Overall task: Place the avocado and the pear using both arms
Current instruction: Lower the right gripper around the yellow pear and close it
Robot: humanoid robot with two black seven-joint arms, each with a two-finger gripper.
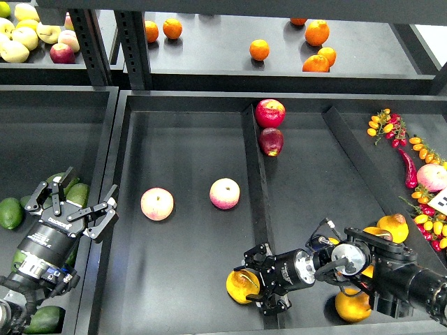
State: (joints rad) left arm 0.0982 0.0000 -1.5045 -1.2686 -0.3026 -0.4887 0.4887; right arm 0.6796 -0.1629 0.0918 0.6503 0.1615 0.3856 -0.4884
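Note:
A yellow-orange pear (pixel 239 287) with a brownish patch lies at the front of the middle bin, beside the divider. My right gripper (pixel 254 284) reaches in from the right across the divider. Its fingers stand spread above and below the pear's right side, close against it. Dark green avocados (pixel 10 213) (pixel 77 194) lie in the left bin. My left gripper (pixel 74 204) hovers open and empty over them, by the bin's right wall.
Two pink-cream fruits (pixel 157 204) (pixel 225 193) lie mid-bin. Two red apples (pixel 270 112) sit by the divider (pixel 255 181). More pears (pixel 354 306) (pixel 394 225) lie by my right arm. Oranges (pixel 259 49) are on the upper shelf, chillies and small tomatoes (pixel 419 160) at right.

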